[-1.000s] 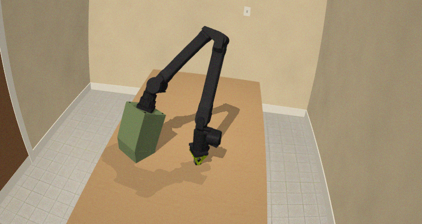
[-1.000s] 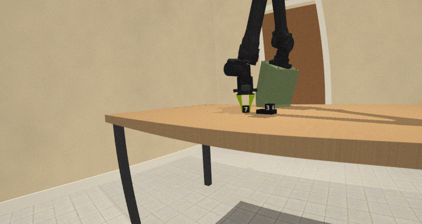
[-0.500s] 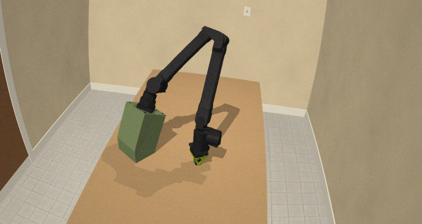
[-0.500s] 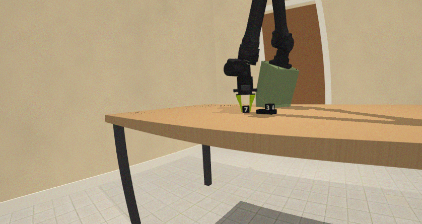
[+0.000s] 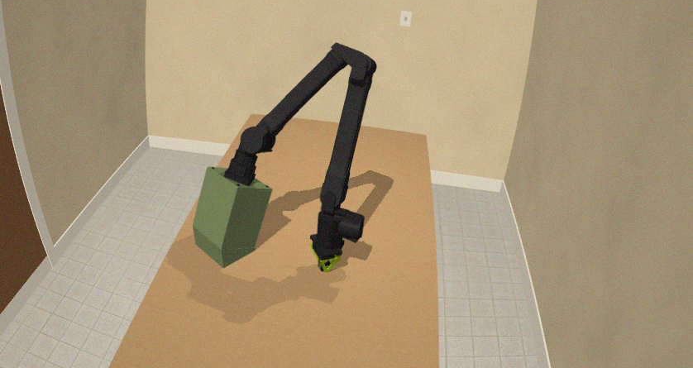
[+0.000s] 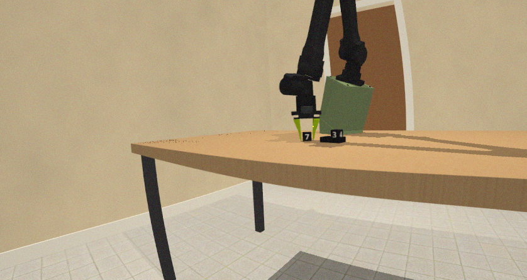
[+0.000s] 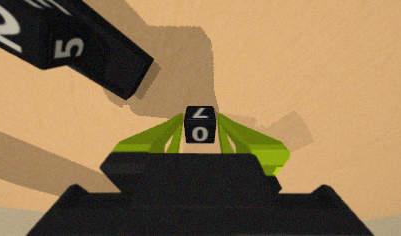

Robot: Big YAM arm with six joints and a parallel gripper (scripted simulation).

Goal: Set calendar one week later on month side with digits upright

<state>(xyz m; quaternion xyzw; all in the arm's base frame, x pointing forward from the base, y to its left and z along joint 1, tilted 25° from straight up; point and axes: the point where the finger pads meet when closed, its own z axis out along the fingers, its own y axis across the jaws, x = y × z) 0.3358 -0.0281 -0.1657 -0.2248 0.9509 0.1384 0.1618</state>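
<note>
A black cube [image 6: 306, 136] [image 7: 200, 131] stands on the table beside the tray. It shows a 7 in the exterior view, and a 0 and a 7 in the wrist view. My gripper [image 5: 326, 267] [image 6: 307, 139] [image 7: 200, 117] points down around it, open, one green finger on each side with narrow gaps. The black tray [image 6: 327, 140] [image 7: 122, 76] lies on the table, its near end empty. Another black cube [image 6: 336, 133] [image 7: 68, 48] is in the tray's other part, showing a 3 and a partly seen digit in the exterior view, and a 5 in the wrist view.
The green base block [image 5: 230, 215] [image 6: 346, 106] of the arm stands on the table [image 5: 388, 312] [image 6: 236, 148], behind the tray in the exterior view. In the top view the arm hides the tray and cubes.
</note>
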